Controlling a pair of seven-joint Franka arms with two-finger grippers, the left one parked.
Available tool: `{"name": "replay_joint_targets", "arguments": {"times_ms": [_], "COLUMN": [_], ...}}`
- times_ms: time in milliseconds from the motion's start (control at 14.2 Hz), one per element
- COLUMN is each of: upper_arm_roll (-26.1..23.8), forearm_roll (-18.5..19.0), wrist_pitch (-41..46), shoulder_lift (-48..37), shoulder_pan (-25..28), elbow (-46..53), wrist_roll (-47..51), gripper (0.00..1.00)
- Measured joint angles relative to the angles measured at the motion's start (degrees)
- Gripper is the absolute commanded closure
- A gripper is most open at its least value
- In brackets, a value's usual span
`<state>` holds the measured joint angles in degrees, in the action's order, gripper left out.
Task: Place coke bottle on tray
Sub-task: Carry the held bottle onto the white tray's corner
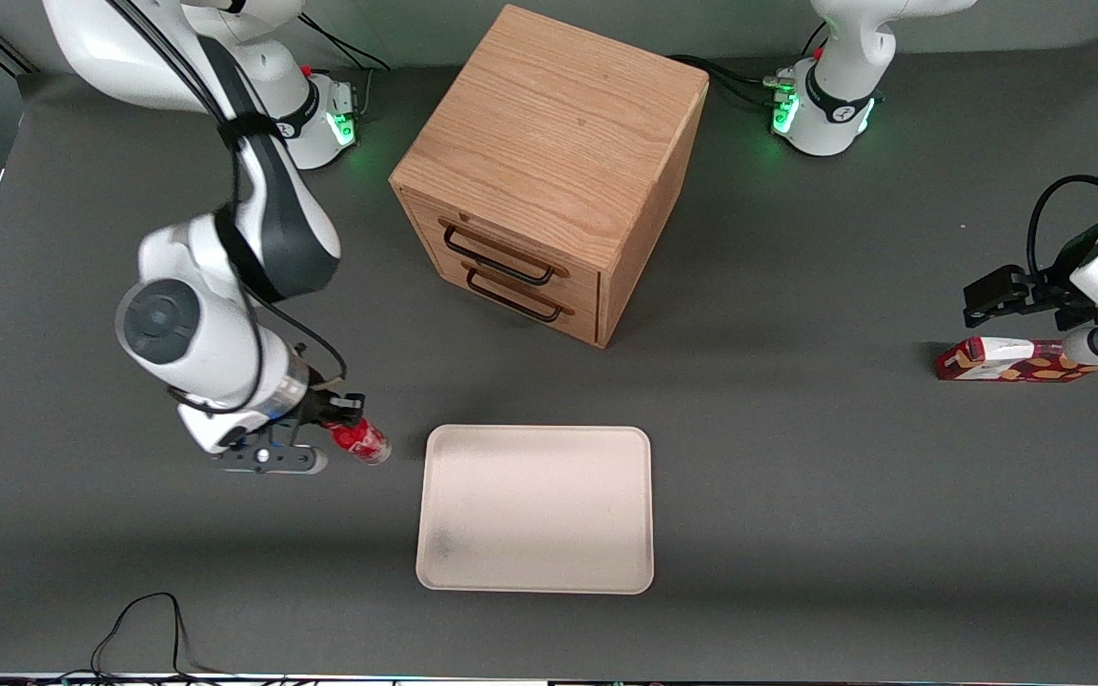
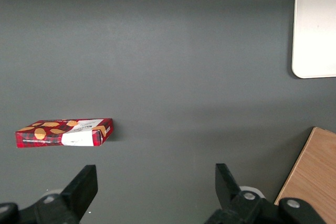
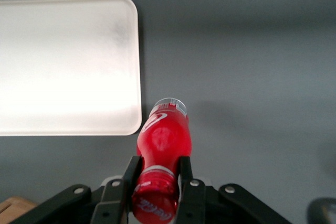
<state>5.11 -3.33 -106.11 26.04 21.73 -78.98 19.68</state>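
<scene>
Your gripper (image 1: 335, 419): closed on the bottle (image 1: 359, 441) near its cap, fingers (image 3: 186, 174) pinching the neck | bottle: upright, clear base down, just beside the tray's rim, not on it | tray: flat on counter (image 1: 797, 495), nearer the camera than the cabinet (image 1: 549, 171) | carton (image 1: 1011, 360): toward parked arm's end.

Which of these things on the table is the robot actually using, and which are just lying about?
In use:
- coke bottle, clamped near its cap in the gripper, lifted beside the tray
- tray, nothing on it yet

Lying about:
- wooden drawer cabinet, drawers shut
- red carton, flat at the parked arm's end of the table
</scene>
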Motion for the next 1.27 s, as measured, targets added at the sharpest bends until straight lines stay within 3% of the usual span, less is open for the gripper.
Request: {"name": "replay_joint_targets", "arguments": {"times_ms": [282, 424, 988, 1271], "upper_arm_roll": [-0.07, -1.37, -5.21, -5.73], "forearm_roll": [0.06, 0.06, 0.08, 0.11], "wrist_pitch": [14.97, 14.99, -9.26, -12.39], "shoulder_lift": [5.14, 10.34, 27.16, 31.44], "shoulder_pan": [-0.32, -0.88, -1.5, -1.36], "elbow": [19.74, 27.66, 32.7, 33.35], "wrist_roll": [-1.5, -2.26, -2.41, -2.41], "gripper": [1.0, 1.0, 1.0, 0.94]}}
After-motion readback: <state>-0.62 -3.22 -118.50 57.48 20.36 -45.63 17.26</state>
